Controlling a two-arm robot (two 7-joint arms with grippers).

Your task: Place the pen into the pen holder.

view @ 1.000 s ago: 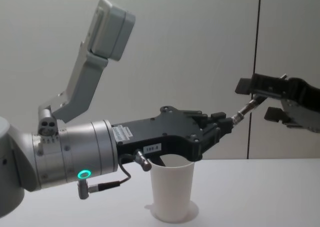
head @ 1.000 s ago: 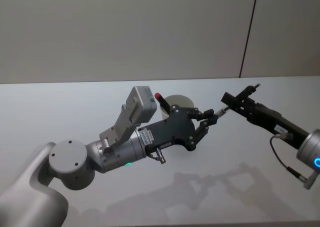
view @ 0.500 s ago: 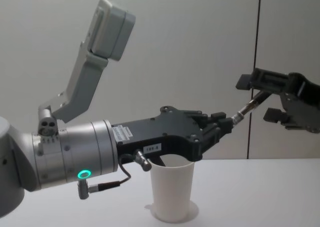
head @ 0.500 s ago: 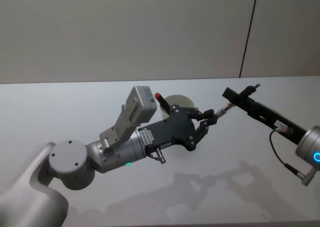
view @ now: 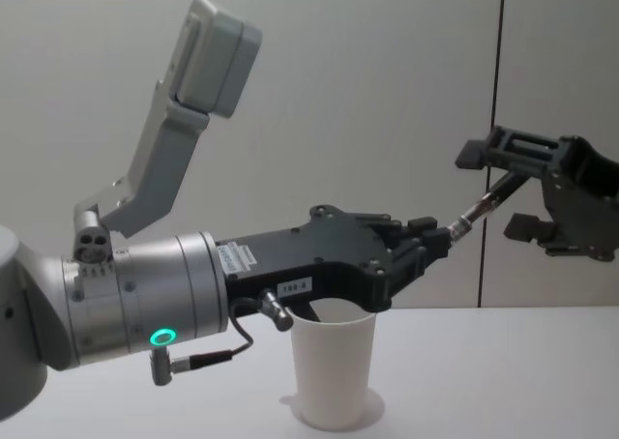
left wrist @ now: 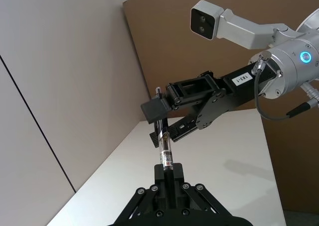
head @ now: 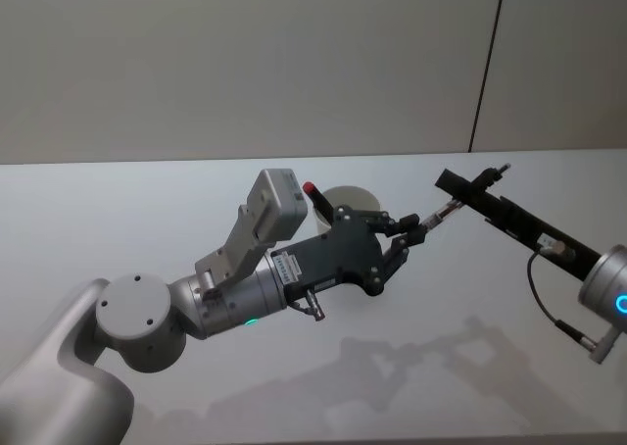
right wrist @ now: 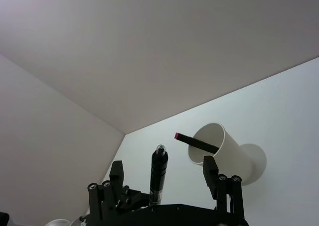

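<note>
Left gripper (head: pixel 416 231): head view. Closed on the near end of the pen (head: pixel 436 215), raised above the table (head: pixel 490 367), just beside and above the pen holder (head: pixel 358 198). The pen slants up and away toward the right gripper (head: pixel 465 190), which you have at its far end. A second pen with a red tip (head: pixel 312 192) already leans in the holder.

Left wrist view. The pen runs straight out from the left fingertips. The right gripper's two pads stand either side of the upper shaft, one in front and one behind.

Right wrist view. The right fingers are spread wide and the pen stands upright between them, touching neither. The holder lies beyond on the table, with the red-tipped pen propped on its rim.

Chest view. The left gripper hangs above and in front of the holder. The pen points up to the right, and the right gripper brackets it, jaws parted.

Step in hand, as a judgement: a handover from left to right, before the right grips.

Next move, as a judgement: you close the right jaws squarely on the shaft, and only then release the left. After that you need to tip the pen vertical and bring it over the holder. Mind the red-tipped pen and the light holder, which may tip.
</note>
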